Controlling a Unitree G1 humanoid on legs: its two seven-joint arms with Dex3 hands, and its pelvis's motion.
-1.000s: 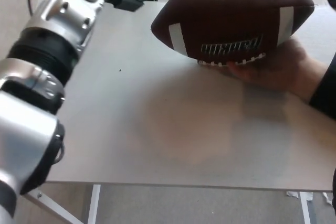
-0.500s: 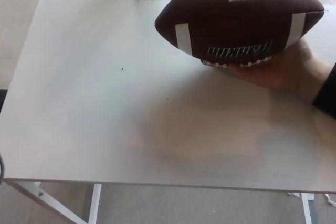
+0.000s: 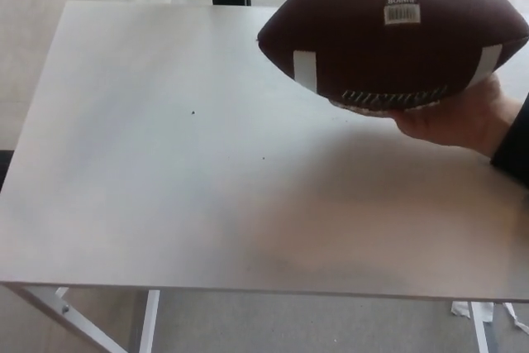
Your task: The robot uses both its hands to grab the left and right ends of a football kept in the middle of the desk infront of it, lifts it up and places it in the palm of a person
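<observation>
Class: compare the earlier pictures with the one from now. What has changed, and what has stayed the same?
The robot's left arm and hand have withdrawn out of view. The football has shifted slightly right and down in the picture, though the camera may have moved. It still rests on the person's hand above the desk.

A dark brown football is seen toward 1 o'clock of the head view, held above the white desk. It is carried lengthwise, its pointed ends directed to 9 and 3 o'clock. A white stripe is painted near each end, and white lettering and laces are seen along its lower edge. A barcode sticker and a small valve hole are shown on its upper face. It is rested on a person's open palm, which is reached in from 3 o'clock beneath it.
</observation>
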